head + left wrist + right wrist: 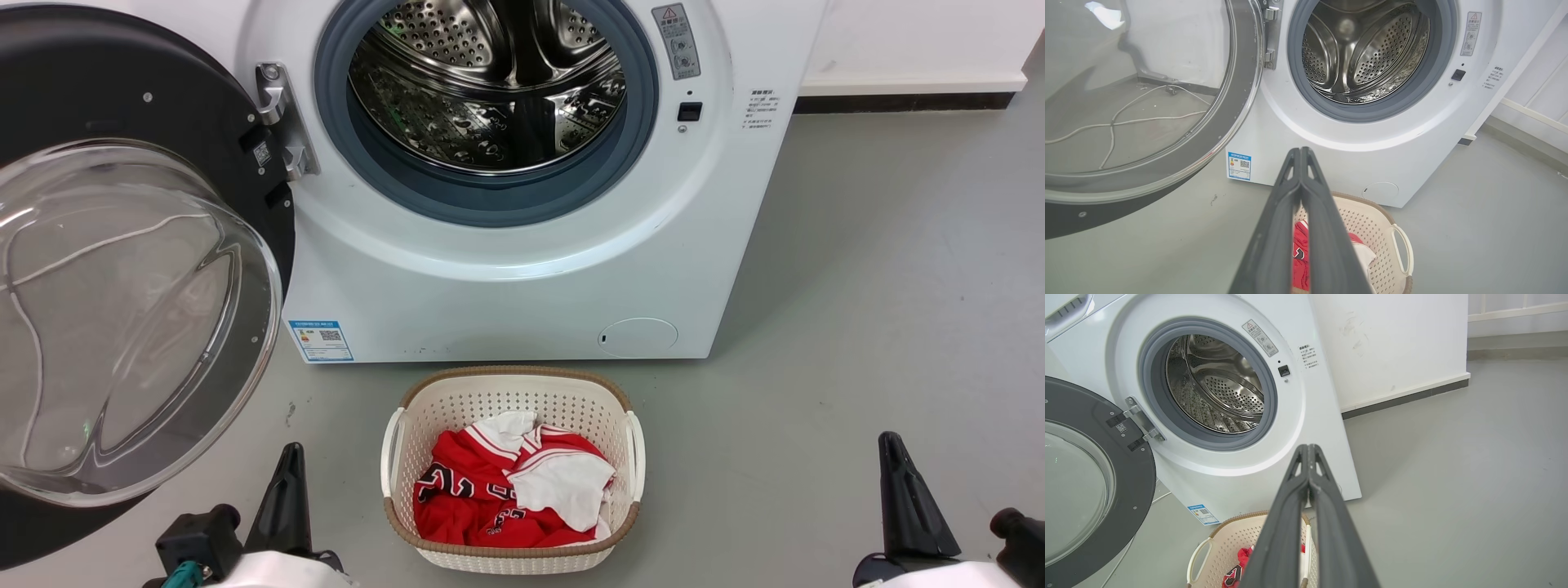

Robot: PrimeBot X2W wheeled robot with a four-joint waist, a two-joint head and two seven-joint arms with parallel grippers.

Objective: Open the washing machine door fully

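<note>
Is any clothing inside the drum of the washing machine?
No, the drum shows bare perforated steel; the red and white clothes lie in the basket in front of the washing machine.

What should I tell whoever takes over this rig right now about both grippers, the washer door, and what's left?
Left gripper: shut, empty, low in front of the washing machine, not touching the door.
Right gripper: shut, empty, touching nothing.
Washing machine door: swung out wide on its hinge, on the robot's left; drum exposed.
Laundry basket with red and white clothes sits on the floor in front of the machine.
Done: door open.
Left: probably nothing, or a last push if it can swing further.
</note>
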